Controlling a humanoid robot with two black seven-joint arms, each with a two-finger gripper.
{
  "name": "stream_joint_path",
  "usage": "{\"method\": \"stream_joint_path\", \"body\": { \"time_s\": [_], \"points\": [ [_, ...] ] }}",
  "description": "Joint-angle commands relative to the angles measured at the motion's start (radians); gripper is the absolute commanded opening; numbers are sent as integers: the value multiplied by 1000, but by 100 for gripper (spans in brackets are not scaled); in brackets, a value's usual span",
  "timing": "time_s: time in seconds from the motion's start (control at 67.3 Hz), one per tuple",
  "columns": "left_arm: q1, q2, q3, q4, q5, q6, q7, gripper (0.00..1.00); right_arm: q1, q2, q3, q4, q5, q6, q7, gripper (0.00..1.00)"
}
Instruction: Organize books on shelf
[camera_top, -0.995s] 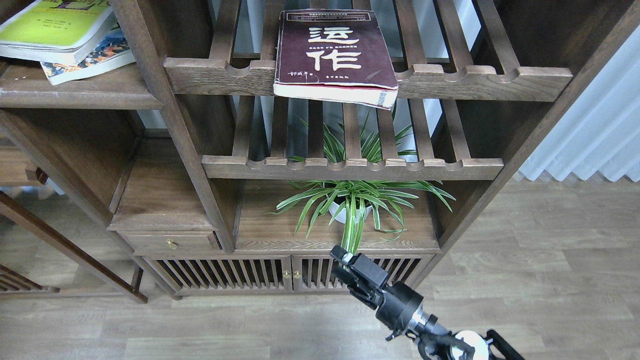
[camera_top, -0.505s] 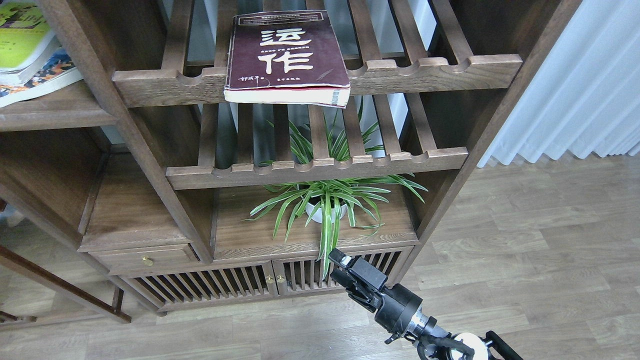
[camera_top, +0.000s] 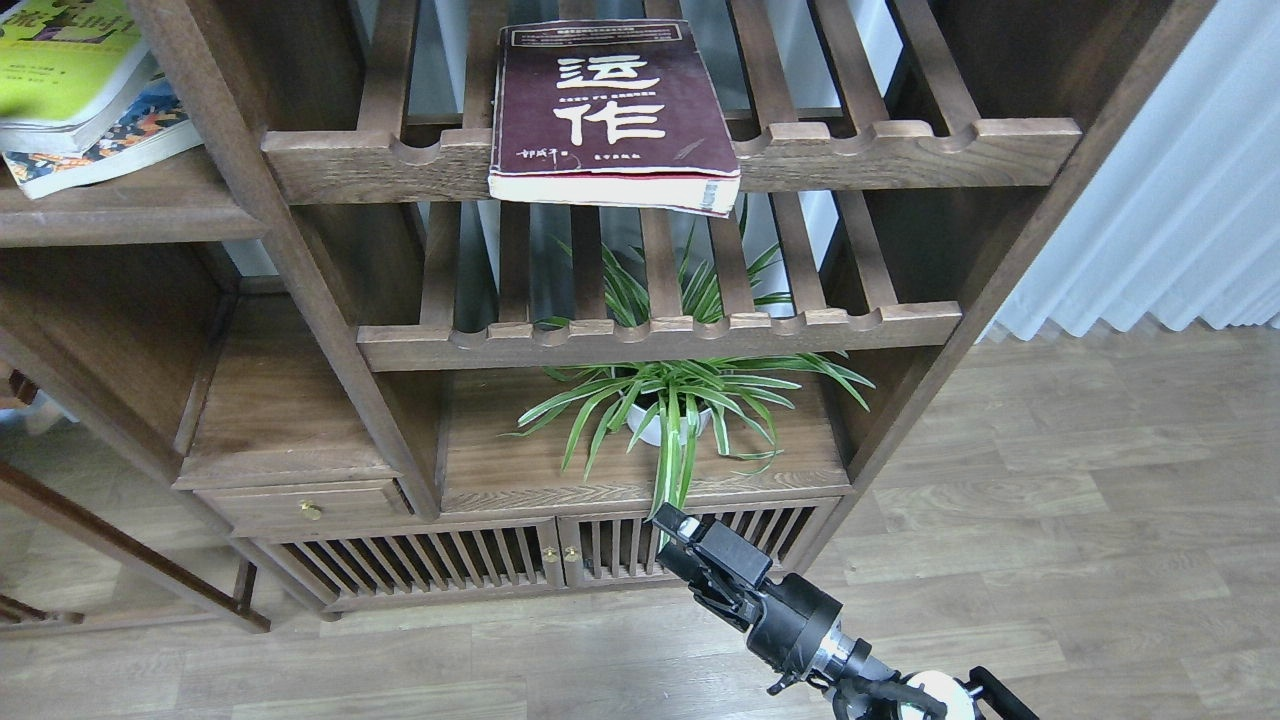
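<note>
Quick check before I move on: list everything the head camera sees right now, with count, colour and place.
maroon book: 1, dark red with white characters, flat on the upper slatted rack, front edge overhanging the rail
yellow-green book: 1, top left, lying on the smaller book
smaller book: 1, blue picture, on the shelf
shelf: 1, dark brown board, upper left
slatted racks: 2, brown, centre
potted plant: 1, green leaves, white pot, under the racks
drawer: 1, brown, brass knob, lower left
curtain: 1, white, right
floor: wood-look
right tool: 1, black, bottom centre, empty
</note>
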Motion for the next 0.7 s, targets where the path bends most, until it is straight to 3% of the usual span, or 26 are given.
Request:
{"method": "stream_joint_path", "body": {
  "time_s": [0.0,0.416,0.683],
  "points": [
    [-11,-1,0,-22,50,-1,0,99,-1,0,-1,0,0,0,0,99],
    [-97,1,12,-123,200,-1,0,99,-13,0,-1,0,0,0,0,99],
    [-108,85,32,-296,221,-1,0,99,-27,0,2,-1,3,0,0,99]
  ]
}}
